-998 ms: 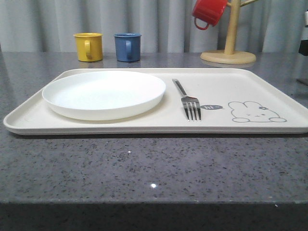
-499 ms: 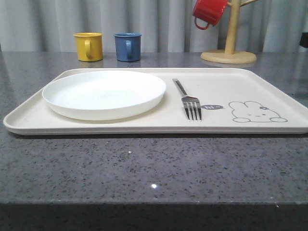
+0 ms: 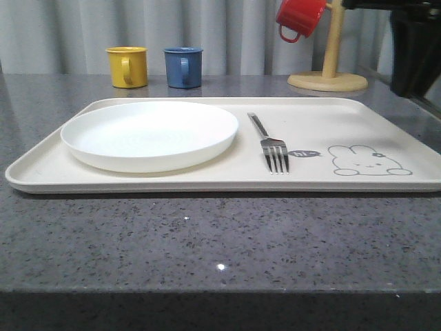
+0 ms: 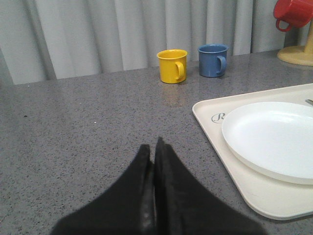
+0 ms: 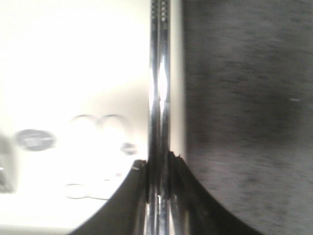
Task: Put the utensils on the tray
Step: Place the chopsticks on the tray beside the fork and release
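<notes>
The cream tray (image 3: 344,117) lies across the grey table. On it are a round white plate (image 3: 148,134) at the left and a silver fork (image 3: 272,148) in the middle, beside the rabbit drawing (image 3: 368,161). My right gripper (image 5: 159,164) is shut on a pair of slim metal chopsticks (image 5: 159,73), which hang over the tray's (image 5: 73,63) right rim near the rabbit. My right arm (image 3: 413,48) is a dark shape at the upper right. The left gripper (image 4: 152,147) is shut and holds nothing, over bare table left of the tray (image 4: 215,127) and plate (image 4: 274,137).
A yellow mug (image 3: 127,67) and a blue mug (image 3: 182,67) stand behind the tray. A red mug (image 3: 299,17) hangs on a wooden mug tree (image 3: 329,69) at the back right. Grey curtains close off the back.
My right arm has come into the front view at the upper right, where before only a sliver showed at the edge. Plate and fork have not moved.
</notes>
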